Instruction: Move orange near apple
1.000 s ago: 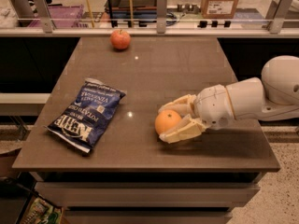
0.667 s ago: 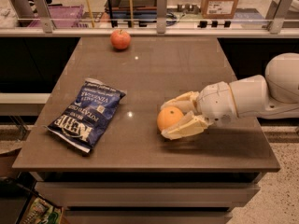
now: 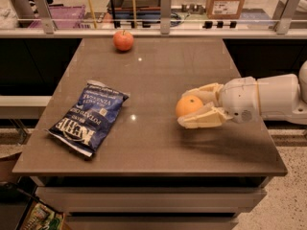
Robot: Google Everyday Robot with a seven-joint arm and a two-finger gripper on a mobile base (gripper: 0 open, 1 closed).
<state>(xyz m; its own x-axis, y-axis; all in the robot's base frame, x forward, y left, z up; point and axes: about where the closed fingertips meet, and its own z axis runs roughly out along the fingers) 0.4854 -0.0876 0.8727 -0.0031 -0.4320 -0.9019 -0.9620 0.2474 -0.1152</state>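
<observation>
The gripper (image 3: 183, 110) clasping the orange (image 3: 189, 105) sat at the table's (image 3: 168, 71) right; bare top reached the apple (image 3: 123, 40) at eleven o'clock, chip bag (image 3: 90, 117) at nine.

Place: a lab or office test area, it seems
Signs: brown stone-like table (image 3: 144, 80), glass rail with metal posts (image 3: 166, 6), brown cardboard box (image 3: 229, 1) behind
Gripper: cream two-finger gripper (image 3: 183, 108) above the table's right side, clasping the round bright orange fruit (image 3: 189, 104)

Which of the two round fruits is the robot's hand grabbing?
The orange, the bright orange one at the right, sits between the gripper's two fingers. The redder apple sits alone by the table's far edge.
</observation>
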